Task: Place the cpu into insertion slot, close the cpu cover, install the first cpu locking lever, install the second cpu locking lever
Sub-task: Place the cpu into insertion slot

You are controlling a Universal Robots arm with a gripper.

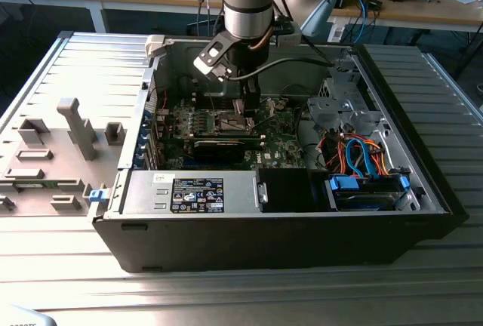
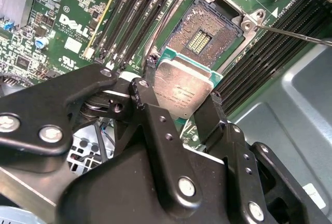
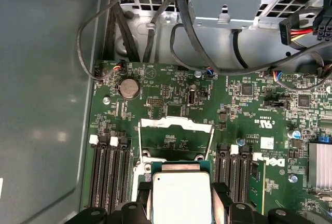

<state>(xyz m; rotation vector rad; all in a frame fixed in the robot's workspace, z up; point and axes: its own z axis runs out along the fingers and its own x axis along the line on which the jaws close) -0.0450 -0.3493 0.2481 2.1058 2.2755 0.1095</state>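
Grip: my end effector (image 2: 181,97) pinches the cpu (image 3: 180,193) by its edges.
Insertion slot (image 2: 205,40): bare, near; I'd keep the chip level and square.

Soft even light, shadowed computer case (image 1: 302,243), glare on the cpu (image 3: 181,198)

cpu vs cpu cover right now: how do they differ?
The cpu is a solid plate; the cpu cover is an open frame with the board showing through. The cpu is clamped in the gripper; the cpu cover is swung open, clear of it. Both are pale silvery metal.
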